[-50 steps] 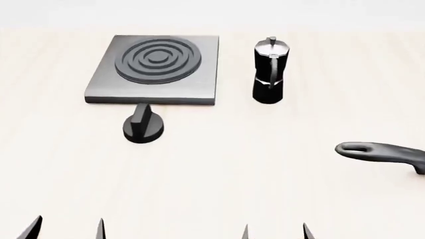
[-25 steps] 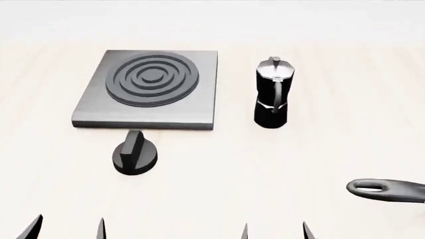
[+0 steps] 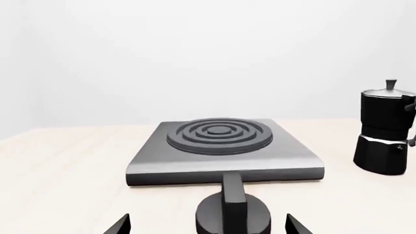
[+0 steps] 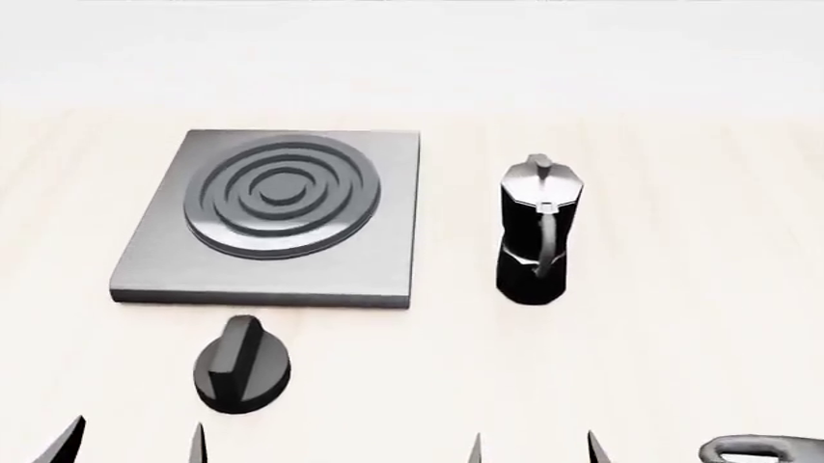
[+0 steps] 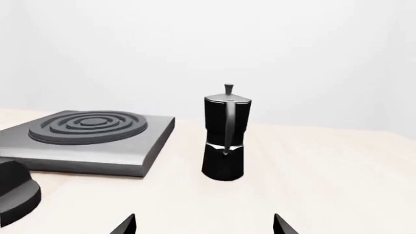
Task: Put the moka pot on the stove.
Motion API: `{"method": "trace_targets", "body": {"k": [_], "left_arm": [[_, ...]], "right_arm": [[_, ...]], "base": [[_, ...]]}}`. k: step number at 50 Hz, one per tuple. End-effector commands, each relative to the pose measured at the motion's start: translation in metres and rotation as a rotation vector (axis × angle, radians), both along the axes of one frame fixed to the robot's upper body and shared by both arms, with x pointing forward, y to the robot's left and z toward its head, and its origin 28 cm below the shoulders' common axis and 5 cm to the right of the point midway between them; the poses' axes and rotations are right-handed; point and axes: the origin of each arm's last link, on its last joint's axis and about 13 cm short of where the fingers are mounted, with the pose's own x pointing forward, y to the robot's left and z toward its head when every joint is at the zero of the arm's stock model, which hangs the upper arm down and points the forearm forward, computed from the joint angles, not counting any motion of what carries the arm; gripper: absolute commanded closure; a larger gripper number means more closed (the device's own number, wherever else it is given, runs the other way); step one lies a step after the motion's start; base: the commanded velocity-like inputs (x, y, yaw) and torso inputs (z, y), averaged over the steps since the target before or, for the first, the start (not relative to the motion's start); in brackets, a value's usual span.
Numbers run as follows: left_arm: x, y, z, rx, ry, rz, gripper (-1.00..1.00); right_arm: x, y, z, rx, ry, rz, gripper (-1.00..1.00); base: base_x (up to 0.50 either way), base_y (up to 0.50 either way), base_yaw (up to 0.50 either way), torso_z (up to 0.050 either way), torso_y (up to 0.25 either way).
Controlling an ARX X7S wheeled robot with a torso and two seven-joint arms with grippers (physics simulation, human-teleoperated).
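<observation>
The moka pot [image 4: 537,236], black and faceted with a silver lid and a curved handle, stands upright on the pale table to the right of the stove [image 4: 345,260]; it also shows in the wrist views [image 5: 225,134] [image 3: 386,131]. The stove [image 3: 286,158] [image 5: 123,151] is a dark-grey slab with raised burner rings. Only the fingertips of both grippers show at the head view's bottom edge. My left gripper [image 4: 129,442] [image 3: 206,226] is open, well short of the stove. My right gripper [image 4: 532,449] [image 5: 203,225] is open with nothing between its tips, facing the pot from a distance.
A round black dial knob [image 4: 239,365] [image 3: 233,214] [image 5: 13,192] lies in front of the stove, just ahead of the left fingertips. A long black pan handle [image 4: 762,450] pokes in at the head view's bottom right corner.
The stove, pot, knob and pan handle have all slid down and grown in the head view, as the view moved toward them. Both grippers' tips stay at the same spots.
</observation>
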Motion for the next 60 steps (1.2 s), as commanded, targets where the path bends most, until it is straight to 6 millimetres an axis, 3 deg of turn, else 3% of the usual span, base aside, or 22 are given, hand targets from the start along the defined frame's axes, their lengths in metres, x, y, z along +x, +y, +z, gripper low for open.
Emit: {"method": "trace_targets", "body": {"k": [1, 36, 60], "left_arm": [[-0.0001, 0.0, 0.0, 0.004, 0.003, 0.002, -1.0], [0.0, 0.0001, 0.0, 0.004, 0.001, -0.002, -1.0], [0.0, 0.0001, 0.0, 0.005, 0.0, -0.002, -1.0]], "right_arm": [[-0.0001, 0.0, 0.0, 0.003, 0.004, -0.003, -1.0], [-0.0003, 0.0001, 0.0, 0.011, 0.015, -0.007, -1.0], [0.0002, -0.0004, 0.0, -0.03, -0.008, 0.032, -1.0]], "base": [[0.28, 0.0, 0.0, 0.0, 0.0], [0.28, 0.0, 0.0, 0.0, 0.0], [0.01, 0.02, 0.0, 0.0, 0.0]]}}
